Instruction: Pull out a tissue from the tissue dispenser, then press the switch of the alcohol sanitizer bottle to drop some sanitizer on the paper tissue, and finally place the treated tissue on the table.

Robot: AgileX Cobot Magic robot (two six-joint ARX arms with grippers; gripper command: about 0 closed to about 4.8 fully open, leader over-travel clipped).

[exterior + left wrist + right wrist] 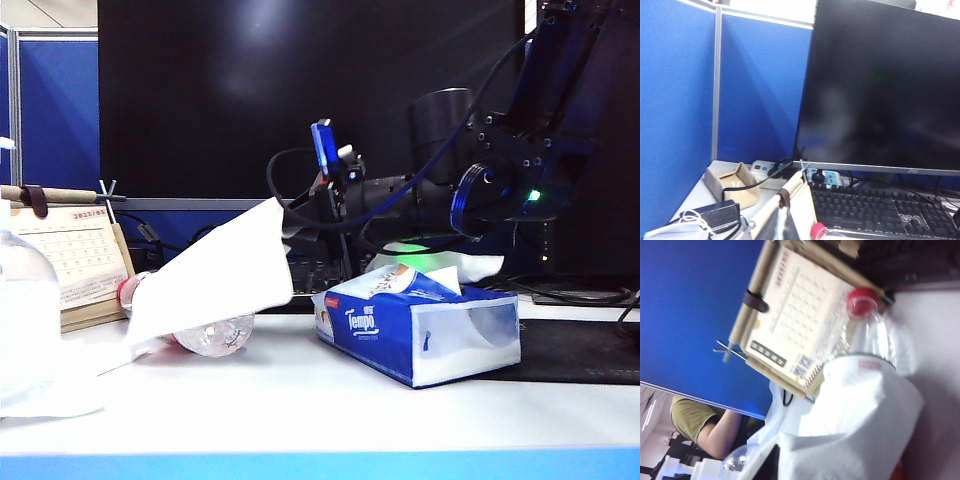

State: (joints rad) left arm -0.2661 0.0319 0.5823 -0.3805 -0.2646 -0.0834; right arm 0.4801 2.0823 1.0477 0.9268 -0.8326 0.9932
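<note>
While the big dark monitor [300,100] fills the back of the scene, the white table [300,400] stretches out in front of it with its light blue front edge. On it, toward the right arm's side, sits the tissue dispenser [420,335], the blue and white Tempo pack, with white paper poking up from its top.

The right arm [500,170] reaches in above and behind the dispenser, and its right gripper [297,215] is clamped shut on the tissue [215,270], which hangs away from the fingertips, off to the dispenser's far side, spread wide and sloping down over a clear water bottle [210,335] lying on its side. In the right wrist view the tissue [860,430] drapes straight out from the camera, covering the bottle's body below its red cap [861,301]; the fingers themselves are hidden behind the paper.

A desk calendar [75,260] stands just beyond the bottle from the dispenser. At the exterior view's edge, farthest from the dispenser, a clear bottle stands upright, partly cut off.

The left gripper is nowhere in view; its wrist camera shows mostly the monitor, a keyboard [875,212] and the blue partition [740,90].
</note>
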